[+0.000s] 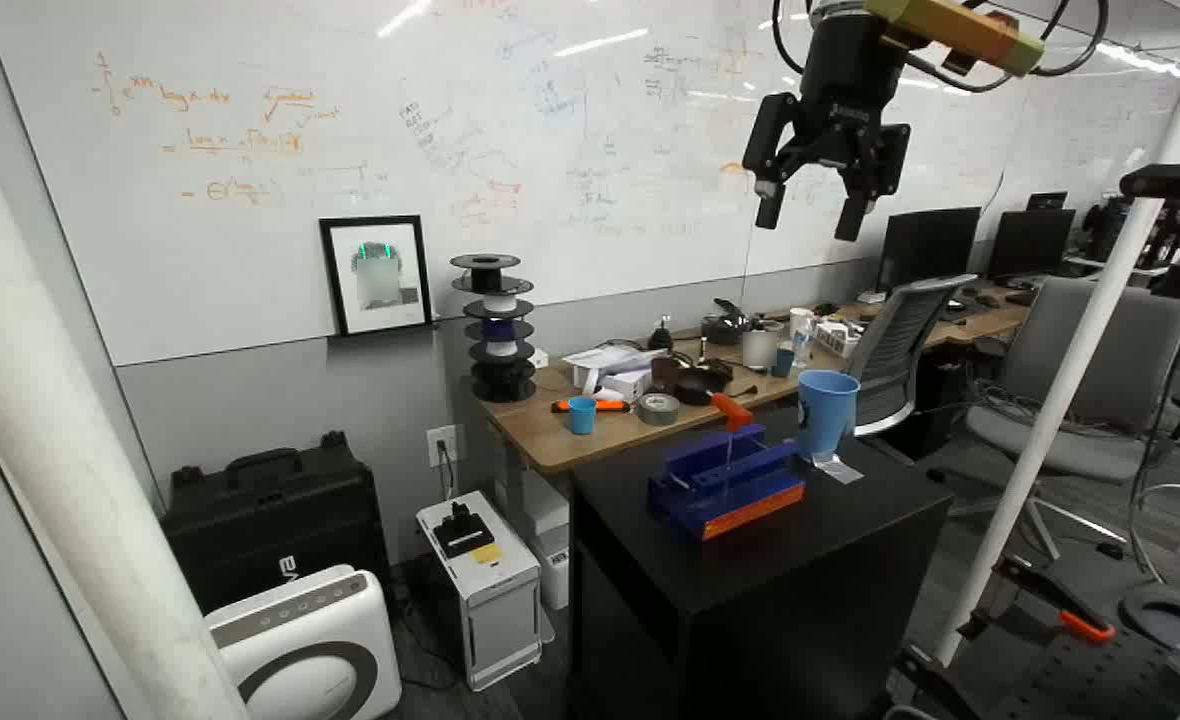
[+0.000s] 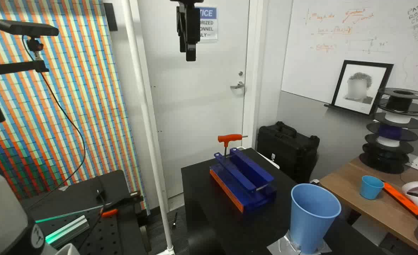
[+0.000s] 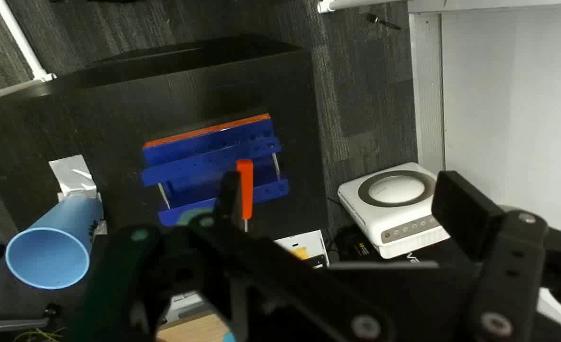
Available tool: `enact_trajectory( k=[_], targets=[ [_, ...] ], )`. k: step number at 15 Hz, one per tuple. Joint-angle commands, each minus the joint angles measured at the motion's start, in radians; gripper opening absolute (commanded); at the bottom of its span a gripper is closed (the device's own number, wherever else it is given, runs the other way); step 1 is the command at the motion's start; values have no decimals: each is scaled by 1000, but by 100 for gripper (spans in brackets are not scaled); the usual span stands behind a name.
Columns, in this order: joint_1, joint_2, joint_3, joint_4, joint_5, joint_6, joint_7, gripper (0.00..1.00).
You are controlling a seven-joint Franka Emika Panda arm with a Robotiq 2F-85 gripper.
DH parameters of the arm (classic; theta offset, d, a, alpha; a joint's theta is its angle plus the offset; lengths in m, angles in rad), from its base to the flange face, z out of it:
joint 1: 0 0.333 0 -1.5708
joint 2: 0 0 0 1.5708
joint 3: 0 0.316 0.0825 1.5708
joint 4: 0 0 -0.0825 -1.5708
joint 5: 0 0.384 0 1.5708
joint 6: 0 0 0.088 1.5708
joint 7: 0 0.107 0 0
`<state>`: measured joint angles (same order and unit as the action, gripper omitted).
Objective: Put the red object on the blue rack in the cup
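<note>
One red-handled tool (image 2: pixel 226 139) stood upright in the blue rack (image 2: pixel 239 176), well below the jaws, which hung wide apart.

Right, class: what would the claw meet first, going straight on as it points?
Pointing down, the claw would probably meet the black table, just beside the rack; depth is unclear, so perhaps the rack.

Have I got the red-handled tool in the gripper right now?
No: in an exterior view the gripper hangs open in the air, while the red-handled tool stands in the blue rack below.
</note>
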<state>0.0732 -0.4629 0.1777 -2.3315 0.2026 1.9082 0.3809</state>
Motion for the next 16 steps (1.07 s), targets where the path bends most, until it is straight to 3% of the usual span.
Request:
enact_trajectory(
  k=[1, 7, 16],
  targets=[
    [1, 0, -1, 7, -1, -2, 1, 100],
    [1, -2, -1, 14, -1, -2, 0, 100],
    [-44, 389, -19, 82, -90, 210, 57, 100]
  ],
)
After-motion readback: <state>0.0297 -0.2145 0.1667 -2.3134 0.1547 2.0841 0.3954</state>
